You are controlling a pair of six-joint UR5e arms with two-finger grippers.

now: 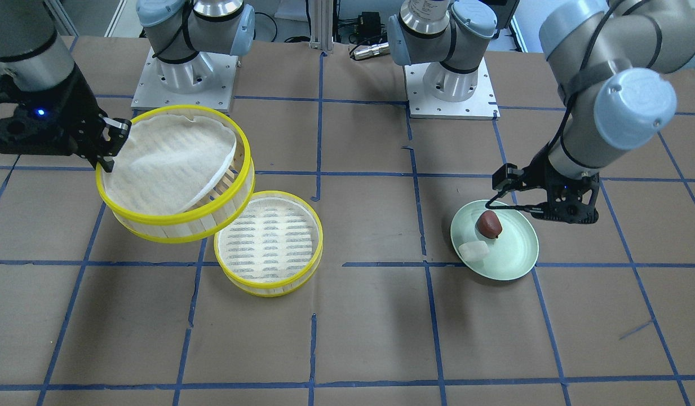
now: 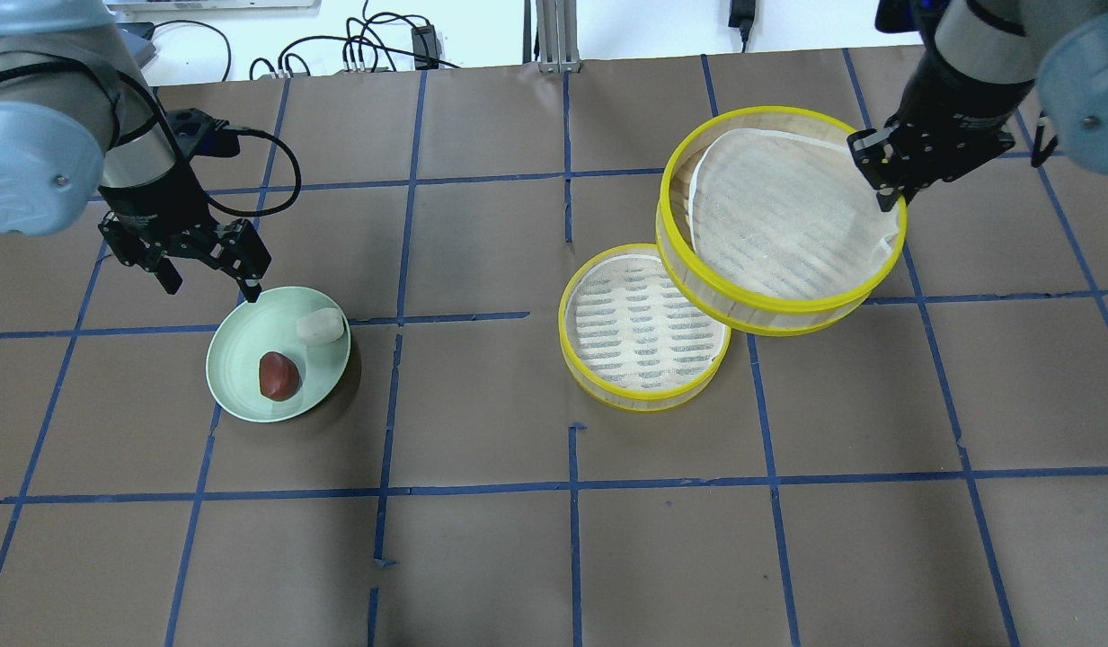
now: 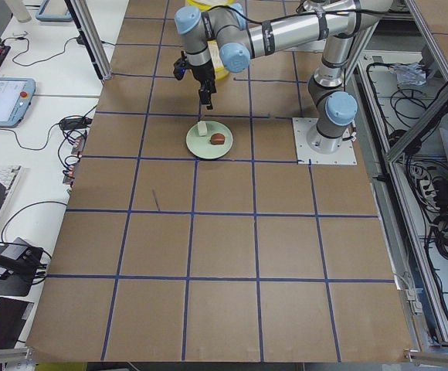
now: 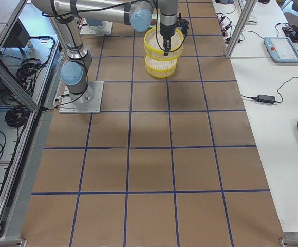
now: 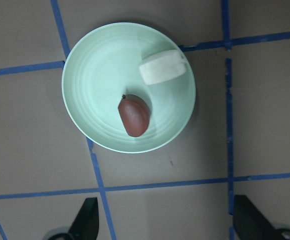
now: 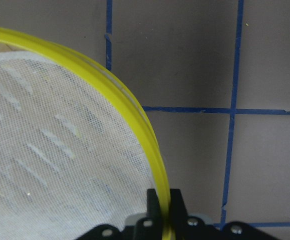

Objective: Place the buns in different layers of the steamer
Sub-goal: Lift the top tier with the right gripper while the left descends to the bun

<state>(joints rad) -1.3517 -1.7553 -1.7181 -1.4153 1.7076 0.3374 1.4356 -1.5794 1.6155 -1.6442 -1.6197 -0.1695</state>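
My right gripper (image 2: 886, 175) is shut on the yellow rim of the upper steamer layer (image 2: 778, 216) and holds it lifted and tilted; its jaws pinch the rim in the right wrist view (image 6: 164, 200). The layer partly overlaps the lower steamer layer (image 2: 643, 328), which rests on the table. Both hold only white cloth liners. My left gripper (image 2: 210, 286) is open and empty above the back edge of a pale green plate (image 2: 239, 359). On the plate lie a brown bun (image 5: 134, 116) and a white bun (image 5: 162, 66).
The table (image 2: 482, 539) is covered in brown paper with a blue tape grid. The two arm bases (image 1: 184, 73) (image 1: 451, 84) stand at the robot's side. Monitors and cables lie on a white bench along the table's long side, opposite the arm bases.
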